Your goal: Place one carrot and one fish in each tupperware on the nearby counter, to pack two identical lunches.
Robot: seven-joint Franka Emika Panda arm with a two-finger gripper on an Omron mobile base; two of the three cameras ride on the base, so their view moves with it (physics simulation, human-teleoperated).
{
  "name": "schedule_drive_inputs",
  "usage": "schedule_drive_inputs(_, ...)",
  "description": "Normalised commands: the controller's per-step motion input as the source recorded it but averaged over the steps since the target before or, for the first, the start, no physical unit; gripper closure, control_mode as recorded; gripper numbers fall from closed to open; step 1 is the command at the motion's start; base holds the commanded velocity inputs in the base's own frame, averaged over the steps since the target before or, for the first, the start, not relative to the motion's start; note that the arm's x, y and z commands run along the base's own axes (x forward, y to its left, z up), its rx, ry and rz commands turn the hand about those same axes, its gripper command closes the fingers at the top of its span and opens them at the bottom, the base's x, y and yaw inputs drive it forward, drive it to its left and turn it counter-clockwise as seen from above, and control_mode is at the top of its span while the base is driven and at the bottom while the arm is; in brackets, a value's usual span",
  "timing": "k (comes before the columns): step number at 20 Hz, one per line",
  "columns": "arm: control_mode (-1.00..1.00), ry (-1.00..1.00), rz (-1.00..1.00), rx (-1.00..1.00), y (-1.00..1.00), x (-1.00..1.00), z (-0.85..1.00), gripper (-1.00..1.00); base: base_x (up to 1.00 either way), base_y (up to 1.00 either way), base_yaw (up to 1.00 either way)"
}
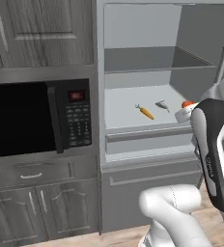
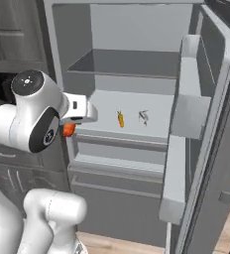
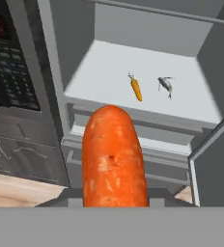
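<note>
**Flat, even rendered light; soft detail**

You get diffuse, shadowless-looking light with no glare. The fridge shelf (image 3: 133, 91) beyond the gripper (image 3: 115, 200) is bright pale grey; its side walls shade darker. The carrot (image 3: 115, 159) held at the gripper looks large and slightly blurry. The far carrot (image 3: 136, 89) and fish (image 3: 165, 85) are small, coarse. The microwave (image 1: 36, 118) window is black.

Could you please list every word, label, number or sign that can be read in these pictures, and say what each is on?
Nothing can be read for certain.
Red display on the black microwave oven: lit, too blurred to read.
Microwave oven's grey keypad buttons: markings too small to read.
Pale lettering down the robot arm's black link cover: too blurred to read.
</note>
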Motion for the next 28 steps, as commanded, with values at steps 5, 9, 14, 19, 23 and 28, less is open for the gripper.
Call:
schedule_drive_inputs(5, 1.00, 0.00, 0.00, 0.00, 0.00, 0.00, 0.00, 1.00, 0.00, 1.00, 0.00)
schedule_drive_inputs(9, 1.00, 0.00, 0.00, 0.00, 0.00, 0.00, 0.00, 1.00, 0.00, 1.00, 0.00)
schedule_drive_inputs(14, 1.00, 0.00, 0.00, 0.00, 0.00, 0.00, 0.00, 1.00, 0.00, 1.00, 0.00)
schedule_drive_inputs(19, 1.00, 0.00, 0.00, 0.00, 0.00, 0.00, 0.00, 1.00, 0.00, 1.00, 0.00)
schedule_drive_inputs(23, 1.00, 0.00, 0.00, 0.00, 0.00, 0.00, 0.00, 1.00, 0.00, 1.00, 0.00)
schedule_drive_inputs(28, 1.00, 0.00, 0.00, 0.00, 0.00, 0.00, 0.00, 1.00, 0.00, 1.00, 0.00)
